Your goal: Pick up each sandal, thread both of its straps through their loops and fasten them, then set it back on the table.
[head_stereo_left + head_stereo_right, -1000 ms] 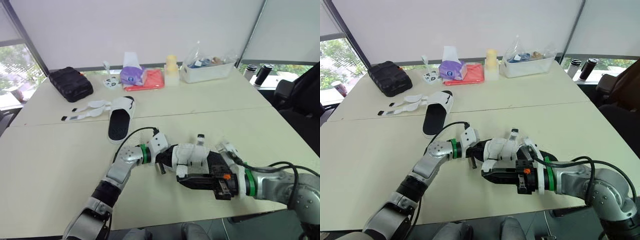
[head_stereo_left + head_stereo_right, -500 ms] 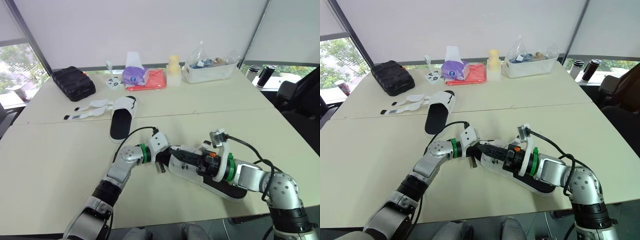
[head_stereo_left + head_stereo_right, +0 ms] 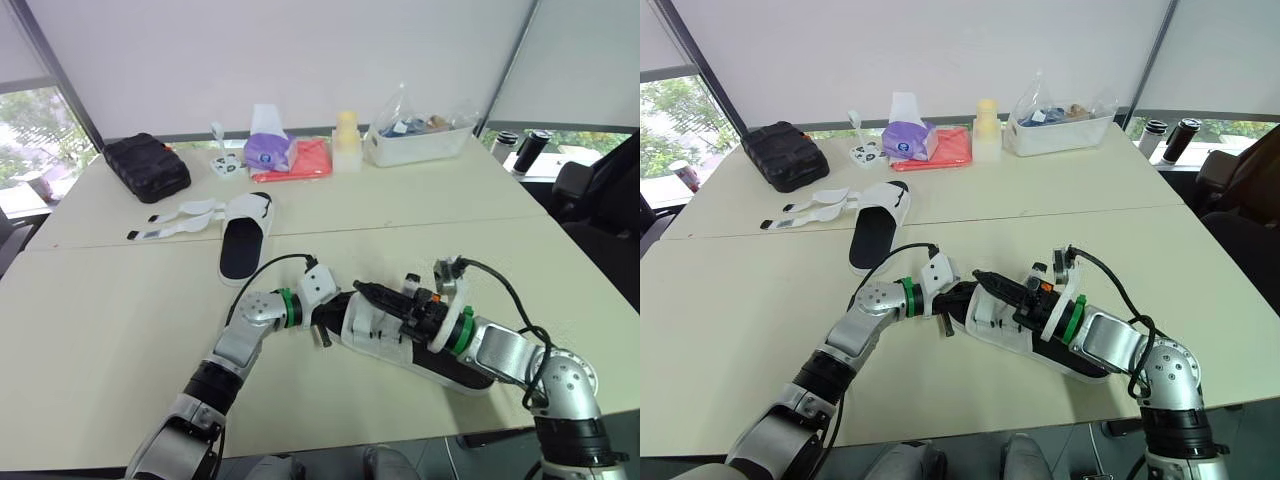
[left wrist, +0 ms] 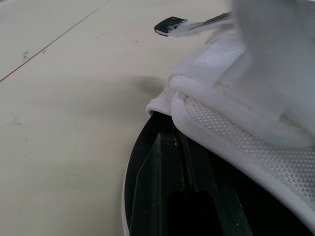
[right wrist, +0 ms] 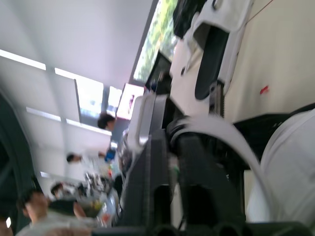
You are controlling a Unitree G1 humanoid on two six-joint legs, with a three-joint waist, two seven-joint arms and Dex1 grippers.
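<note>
The near sandal [image 3: 378, 328], white upper on a black sole, lies sole down near the table's front edge. My left gripper [image 3: 327, 318] is shut on its left end; the left wrist view has the white woven upper [image 4: 236, 113] close up and a black-tipped strap end [image 4: 170, 24] beyond it. My right gripper [image 3: 987, 278] reaches leftward over the upper, its fingers [image 5: 197, 177] pinched on a white strap [image 5: 231, 135] that curls over them. The second sandal [image 3: 244, 236] lies further back on the left, its two straps [image 3: 178, 216] spread open.
At the back of the table are a black pouch [image 3: 146, 166], a purple tissue pack [image 3: 265, 150], a red cloth [image 3: 306, 158], a yellow bottle [image 3: 345, 130] and a clear bin [image 3: 416, 136]. Two dark bottles [image 3: 514, 146] and a chair stand at the right.
The near sandal was tipped on its side with my right gripper at its front; now it lies flat. My right gripper has swung over the upper and taken the strap.
</note>
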